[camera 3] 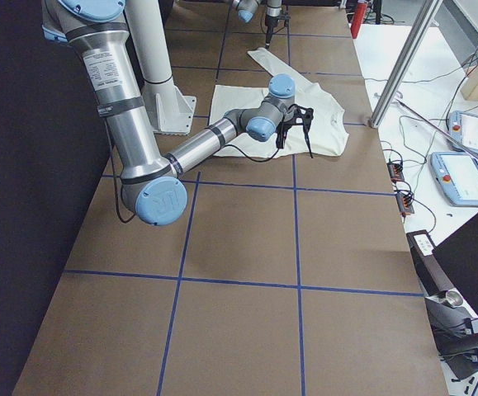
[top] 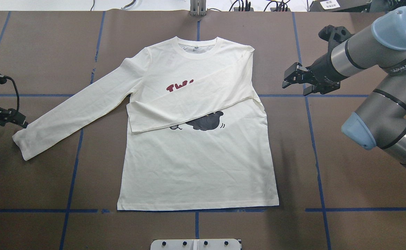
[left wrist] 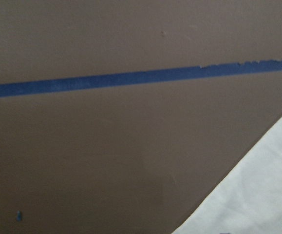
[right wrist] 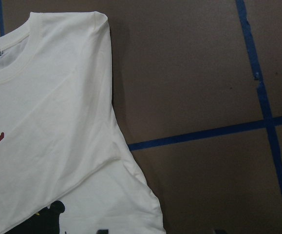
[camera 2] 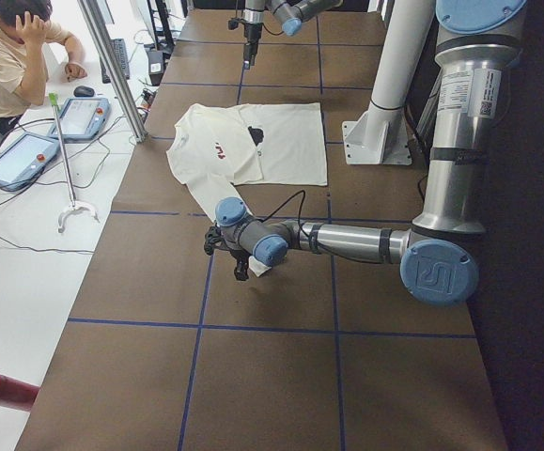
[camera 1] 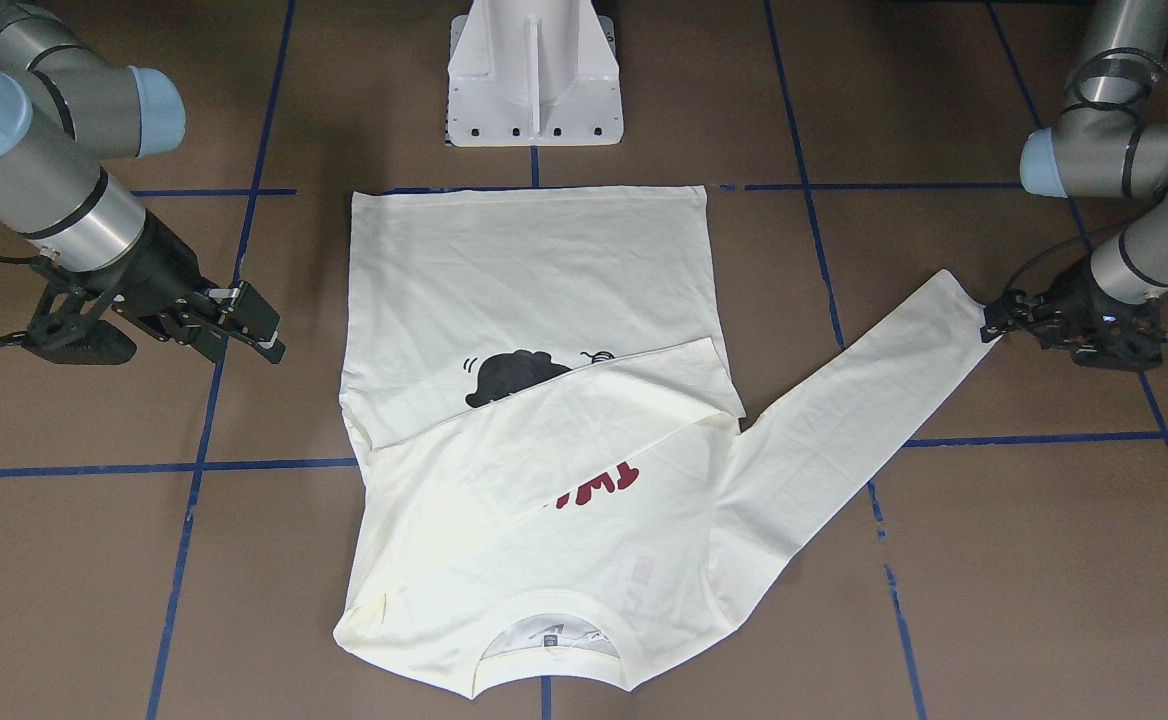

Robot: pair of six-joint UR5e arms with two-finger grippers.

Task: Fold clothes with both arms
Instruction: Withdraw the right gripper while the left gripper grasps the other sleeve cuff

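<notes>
The left fingers (top: 17, 121) sat low at the surface (top: 328, 156), right at the cuff (top: 20, 140) of the one outstretched sleeve (top: 81, 104). They were still wide open, not yet clenched on the cloth, and the wrist view showed only bare surface and a corner of cloth. From those fingers the sleeve ran off in a long straight line, slanting away from the robot to the shoulder of the shirt (top: 196, 166). The shirt lay flat and print-up across the middle, collar on the far side. The next move likely turns on that long axis: the cuff would have to travel along it and across the chest to land on the other sleeve (top: 196, 104), which lay folded slantwise over the lettering. For that, the left fingers were plainly the nearer pair. The right fingers (top: 291, 77) hung released, spread and holding nothing, just beside the shirt's opposite shoulder and apart from the cloth.
</notes>
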